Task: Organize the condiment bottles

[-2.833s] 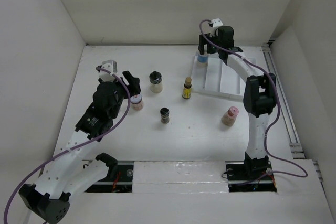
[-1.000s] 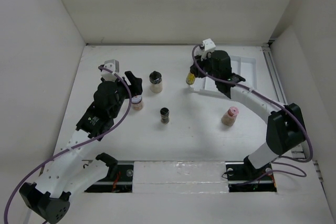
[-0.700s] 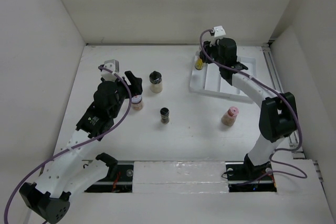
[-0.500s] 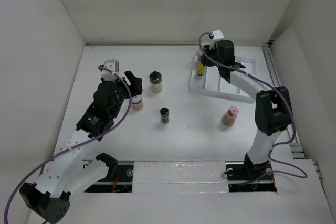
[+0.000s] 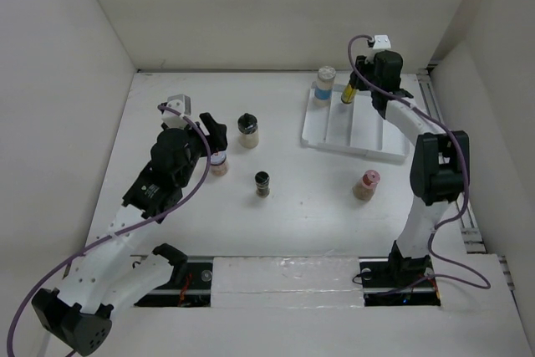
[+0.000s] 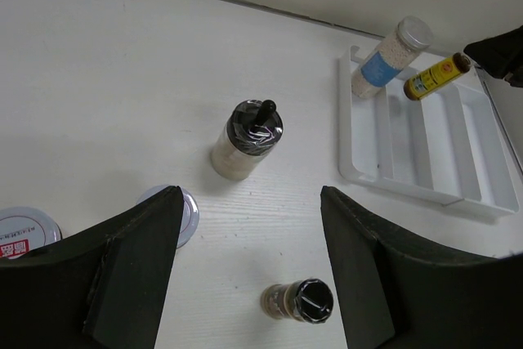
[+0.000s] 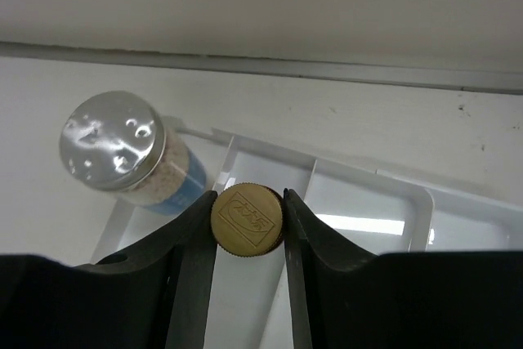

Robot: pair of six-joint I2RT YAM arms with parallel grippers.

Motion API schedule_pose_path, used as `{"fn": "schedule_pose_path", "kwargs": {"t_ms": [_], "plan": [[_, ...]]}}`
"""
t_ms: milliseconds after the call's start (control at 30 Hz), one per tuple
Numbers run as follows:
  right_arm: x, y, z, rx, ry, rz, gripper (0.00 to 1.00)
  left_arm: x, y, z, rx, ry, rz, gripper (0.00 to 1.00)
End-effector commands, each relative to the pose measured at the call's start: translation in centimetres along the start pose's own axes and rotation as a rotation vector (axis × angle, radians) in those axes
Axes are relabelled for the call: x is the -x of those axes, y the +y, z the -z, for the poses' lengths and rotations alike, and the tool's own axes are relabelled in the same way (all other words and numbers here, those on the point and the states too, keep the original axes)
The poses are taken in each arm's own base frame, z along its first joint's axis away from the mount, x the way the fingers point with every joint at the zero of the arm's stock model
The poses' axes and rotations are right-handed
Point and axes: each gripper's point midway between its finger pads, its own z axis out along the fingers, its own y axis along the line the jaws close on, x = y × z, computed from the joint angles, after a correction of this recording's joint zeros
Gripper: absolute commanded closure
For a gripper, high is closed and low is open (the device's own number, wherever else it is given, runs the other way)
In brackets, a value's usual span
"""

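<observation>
Top external view recorded a white table [image 5: 318,223] bearing a divided tray [image 5: 368,138] at its far right. The left gripper [image 6: 249,202] stood released, jaws apart and empty, near a white-lidded jar [image 5: 218,161]. The right gripper [image 7: 248,226] was clenched on the cap of a yellow-labelled bottle [image 5: 349,91], held tilted over the tray's far end, just beside a blue-labelled jar [image 5: 324,85] in the tray's far-left corner. A larger black-capped jar [image 5: 248,130], a pink-lidded jar [image 5: 366,184] and a smaller black-capped jar [image 5: 262,183] stood on the table outside the tray.

The right gripper [image 7: 248,200] is pinching a gold-capped bottle [image 7: 248,222] by its cap, over the white divided tray [image 7: 359,202]. A blue-labelled jar [image 7: 176,185] with a shiny lid stands just to the left.
</observation>
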Motion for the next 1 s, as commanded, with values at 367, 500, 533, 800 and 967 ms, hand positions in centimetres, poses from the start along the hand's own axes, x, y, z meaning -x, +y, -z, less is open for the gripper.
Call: {"fn": "schedule_pose_path", "kwargs": {"t_ms": [367,500,533,800,967], "plan": [[2.9,0.5,-4.8,0.037,-0.093,0.017,0.67,0.7,0.0,-0.4,0.003,-0.029,-0.011,0.36],[4.0,0.4,-4.1,0.027,-0.109,0.018,0.28,0.7,0.0,-0.4,0.003,-0.029,-0.011,0.36],[5.1,1.0,-3.3,0.037,-0.128,0.021,0.24,0.7,0.0,-0.4,0.003,-0.029,-0.011,0.36],[9.0,5.1,4.4,0.130,-0.212,0.017,0.21,0.9,-0.1,-0.2,-0.001,-0.037,0.001,0.36],[6.2,18.4,8.7,0.476,-0.184,0.116,0.88,2.0,0.6,0.5,0.039,-0.080,0.033,0.35]]}}
